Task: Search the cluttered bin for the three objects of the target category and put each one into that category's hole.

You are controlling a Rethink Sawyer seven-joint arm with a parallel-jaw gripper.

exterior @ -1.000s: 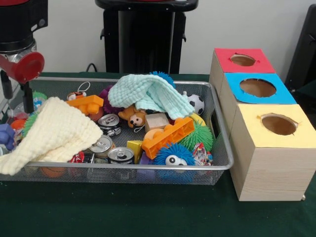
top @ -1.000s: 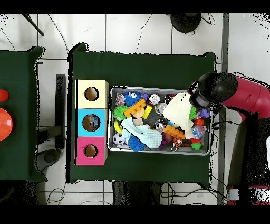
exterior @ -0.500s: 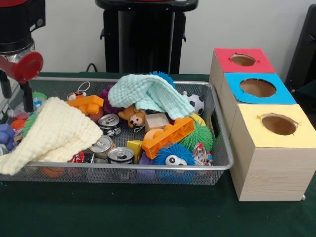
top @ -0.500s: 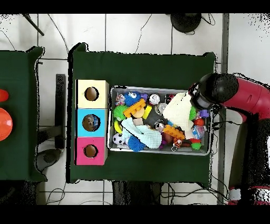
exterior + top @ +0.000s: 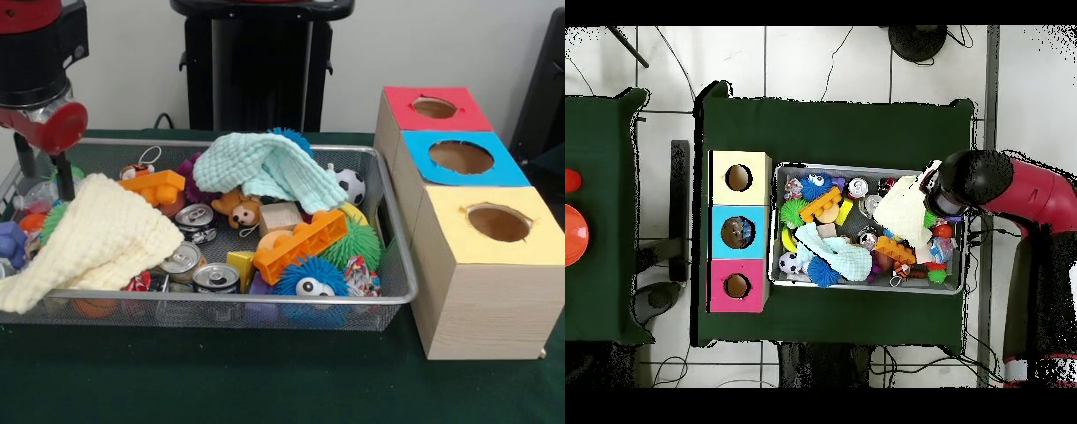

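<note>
Hand poised over one end of the cluttered wire bin

The hand (image 5: 42, 177) hangs above the bin (image 5: 265, 305) at the end farthest from the three boxes, just behind the cream cloth (image 5: 97, 238); two dark fingers (image 5: 64, 179) show under its red disc, standing apart with nothing between them. Inside the bin, a mint cloth (image 5: 265, 168) drapes over the middle, with a long orange brick (image 5: 300, 243) in front of it and three cans (image 5: 196, 221) near the cream cloth. Spiky balls, green (image 5: 353, 243) and blue (image 5: 309, 278), lie at the bin's box-side end. Beside the bin on the green tabletop (image 5: 221, 380) stand the yellow box (image 5: 490, 265), blue box (image 5: 459, 163) and red box (image 5: 433, 110), each with a hole on top.
</note>
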